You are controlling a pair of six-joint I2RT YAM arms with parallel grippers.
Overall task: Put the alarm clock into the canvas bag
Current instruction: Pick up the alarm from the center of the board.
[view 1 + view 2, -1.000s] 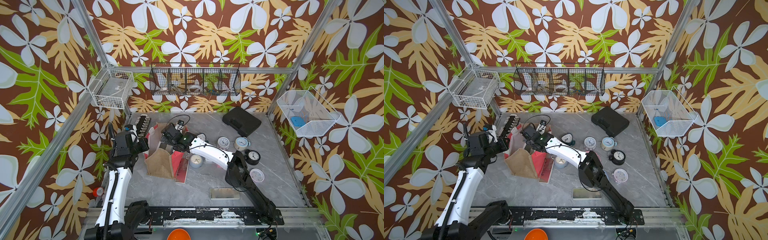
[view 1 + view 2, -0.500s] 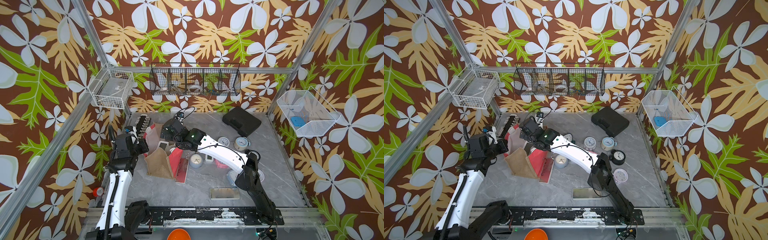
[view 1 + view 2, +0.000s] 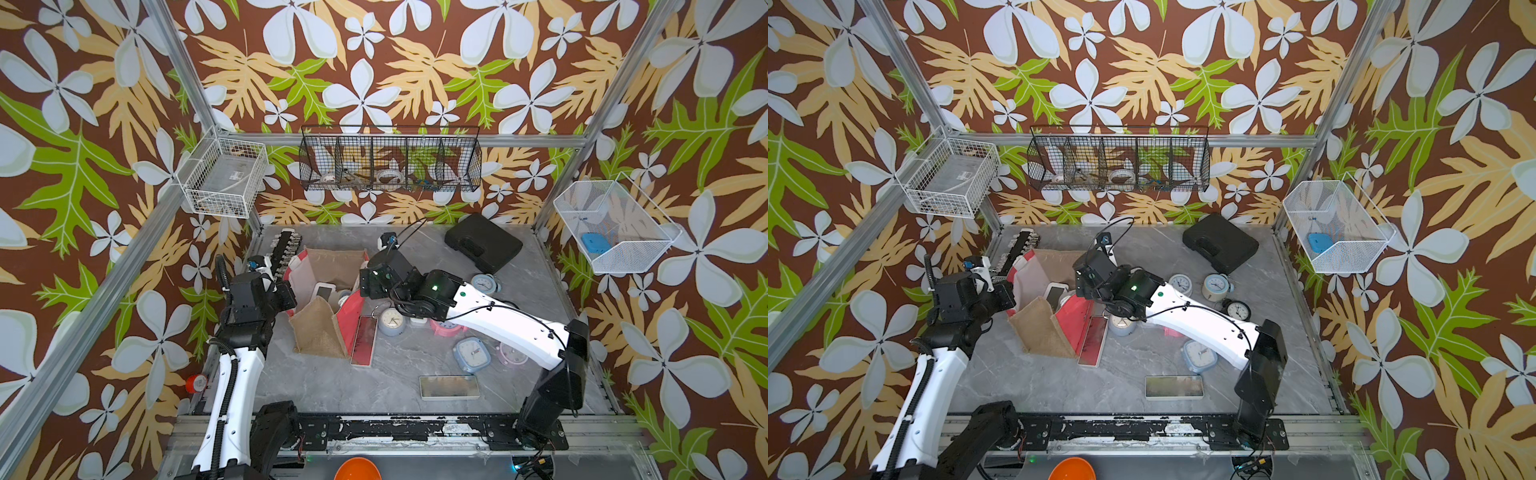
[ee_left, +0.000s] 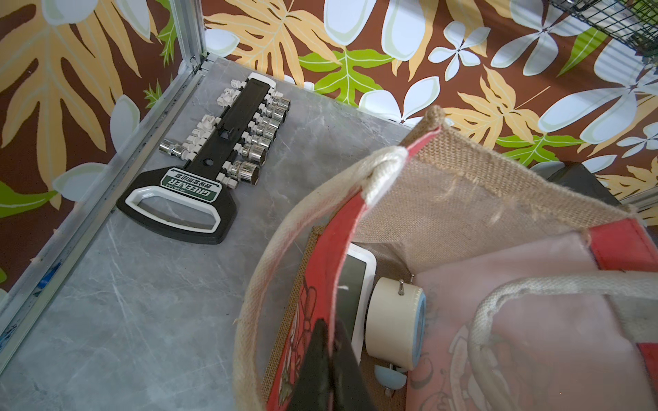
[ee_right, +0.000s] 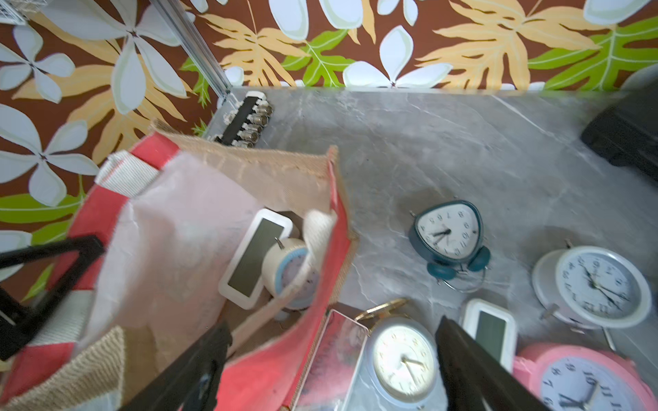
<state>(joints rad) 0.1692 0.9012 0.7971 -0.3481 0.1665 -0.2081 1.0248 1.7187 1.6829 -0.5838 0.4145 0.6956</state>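
Left gripper (image 4: 330, 325) first: it is pressed together on the left red wall of the canvas bag (image 4: 463, 206), and the panel runs between its fingers. Only the finger ends show in my wrist view, and in both top views my own wrist housing covers them.

The bag stands at the far left of the counter (image 3: 332, 382) with its mouth open upward. The alarm clock (image 4: 395, 320), cream with a blue rim, lies at the bottom of the bag. It touches the right side of a white digital clock (image 4: 356, 284). From my left wrist I see it edge-on, so the dial is hidden. From my right wrist a white rope handle (image 5: 317, 227) crosses it and the picture is blurred, so I cannot read the face.

My right gripper (image 5: 331, 325) is spread wide with nothing between its fingers. It hovers over the bag's right red wall, one finger above the bag's mouth and the other above the counter. In both top views its fingers are tucked out of sight under the wrist.

Right of the bag, a teal clock (image 5: 448, 235) stands in plain view. A small digital clock (image 5: 493, 327) is half hidden behind my right finger, and a pink clock (image 5: 584, 384) is cut off by the picture's edge. A pale-framed tray (image 5: 334, 359) sits just beside the bag, and I cannot tell whether they touch.
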